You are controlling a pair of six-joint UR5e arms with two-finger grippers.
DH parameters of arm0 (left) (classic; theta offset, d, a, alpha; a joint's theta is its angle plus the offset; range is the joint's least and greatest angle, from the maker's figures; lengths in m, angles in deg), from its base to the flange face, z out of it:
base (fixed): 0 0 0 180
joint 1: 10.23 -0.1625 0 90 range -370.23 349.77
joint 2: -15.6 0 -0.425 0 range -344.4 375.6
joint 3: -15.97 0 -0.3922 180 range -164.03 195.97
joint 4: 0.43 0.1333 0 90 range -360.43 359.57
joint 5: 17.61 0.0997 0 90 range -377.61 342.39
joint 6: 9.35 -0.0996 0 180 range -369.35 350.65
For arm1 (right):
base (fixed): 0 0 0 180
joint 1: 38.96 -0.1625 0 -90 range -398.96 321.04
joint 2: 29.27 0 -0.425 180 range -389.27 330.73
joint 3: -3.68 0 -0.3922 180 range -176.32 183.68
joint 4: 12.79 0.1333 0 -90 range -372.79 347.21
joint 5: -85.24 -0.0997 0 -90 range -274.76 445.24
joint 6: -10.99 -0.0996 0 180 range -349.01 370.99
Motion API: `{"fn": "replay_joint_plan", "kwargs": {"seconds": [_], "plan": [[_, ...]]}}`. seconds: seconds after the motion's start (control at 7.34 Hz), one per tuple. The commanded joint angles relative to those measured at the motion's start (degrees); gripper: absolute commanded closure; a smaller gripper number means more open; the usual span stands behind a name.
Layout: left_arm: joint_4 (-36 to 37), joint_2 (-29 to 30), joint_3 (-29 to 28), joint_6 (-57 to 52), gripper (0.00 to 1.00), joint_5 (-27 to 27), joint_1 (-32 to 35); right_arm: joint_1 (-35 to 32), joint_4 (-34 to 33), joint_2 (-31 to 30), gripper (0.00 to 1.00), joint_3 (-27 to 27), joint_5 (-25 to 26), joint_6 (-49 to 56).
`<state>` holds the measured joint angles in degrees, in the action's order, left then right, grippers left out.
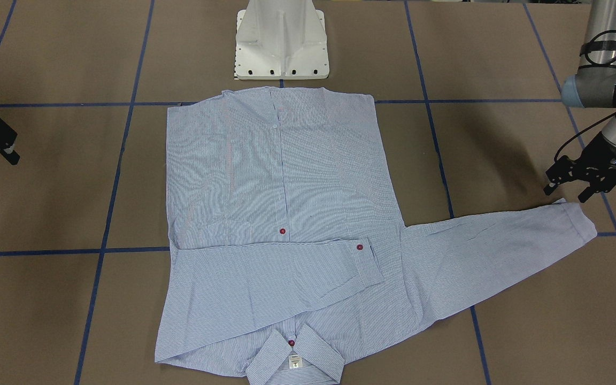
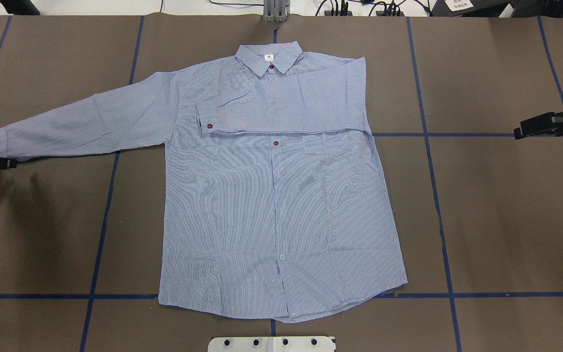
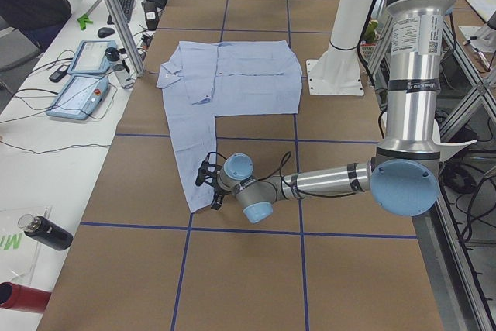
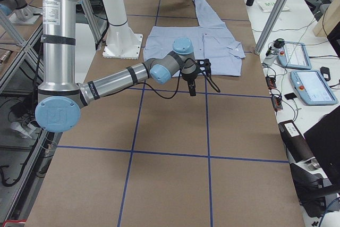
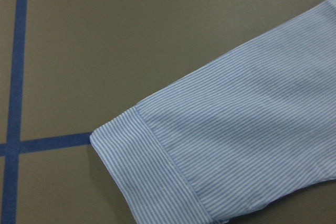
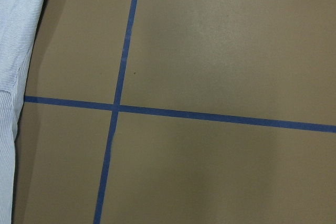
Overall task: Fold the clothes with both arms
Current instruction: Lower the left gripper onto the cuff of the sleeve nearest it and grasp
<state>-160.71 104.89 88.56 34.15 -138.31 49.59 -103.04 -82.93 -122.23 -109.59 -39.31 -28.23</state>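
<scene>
Evidently the fold is at an early stage. The striped shirt [image 2: 281,195] lies flat, buttoned and front up at the middle of the brown surface [image 2: 496,220]. One sleeve [image 2: 286,107] is already laid across the chest, while the outstretched sleeve [image 2: 86,122], pointing to 9 o'clock in the overhead view, and the body folds remain. The cloth looks thin, soft and lightly creased, with a stiffer stitched cuff [image 5: 157,171]. The left gripper [image 1: 566,193] hovers just beside that cuff, fingers apart. The right gripper [image 1: 6,149] hangs well apart at 3 o'clock, and its fingers are wide open.
</scene>
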Motion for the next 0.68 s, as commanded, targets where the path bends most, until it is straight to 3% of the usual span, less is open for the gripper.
{"fn": "replay_joint_plan", "kwargs": {"seconds": [0.0,0.55], "plan": [[-1.3,1.1,-2.5,-0.1,0.14,0.0,-0.1,0.0,0.0,0.1,0.00,0.0,0.0,-0.1],[-1.5,1.5,-3.5,-0.1,0.13,-0.1,-0.1,0.1,0.0,0.2,0.00,0.0,0.0,-0.2]]}}
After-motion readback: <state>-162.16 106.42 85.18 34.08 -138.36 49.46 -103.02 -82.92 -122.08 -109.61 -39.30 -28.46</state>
